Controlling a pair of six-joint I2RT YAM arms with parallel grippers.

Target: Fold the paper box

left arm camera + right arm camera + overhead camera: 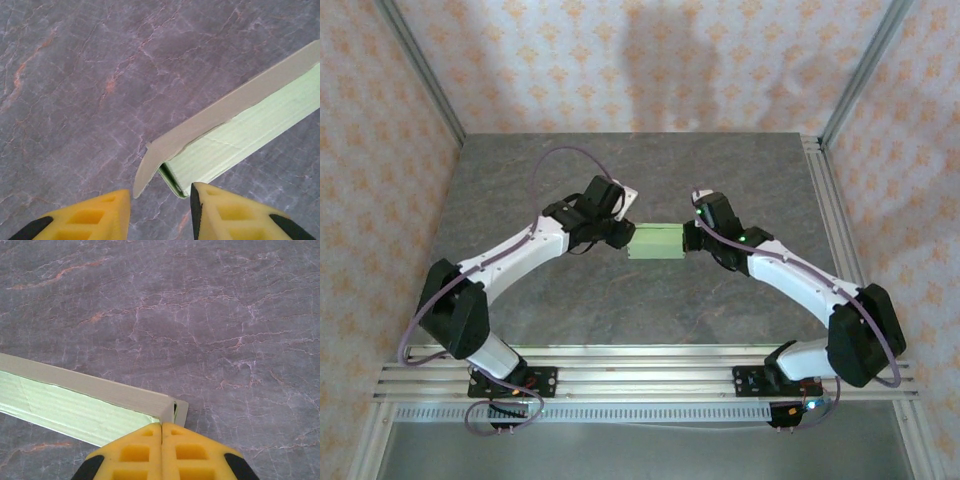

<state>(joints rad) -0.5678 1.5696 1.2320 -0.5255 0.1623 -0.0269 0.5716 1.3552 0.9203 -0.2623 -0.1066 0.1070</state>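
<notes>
Centrally above the grey marbled desk, the paper box is held up as a pale green rectangle between the two arms. Their black wrists cover both of its short ends in the top view, so contact there cannot be judged. From the left wrist, the left jaws stand apart, their yellow pads cut off by the bottom edge. The paper box runs off the right edge, and its near corner sits in the gap just beside the right-hand pad; whether it touches that pad is hard to tell. A greyish-tan flap lies along the box's upper long edge and curls down at its free end, hiding the face beneath. From the right wrist, the right jaws are pressed together, their pads meeting along a thin seam, with the end of the paper box right at their tips. Whether a thin edge of card is pinched between them cannot be told. A small tab pokes out at that end, and the box's far part is cut off by the left edge.
</notes>
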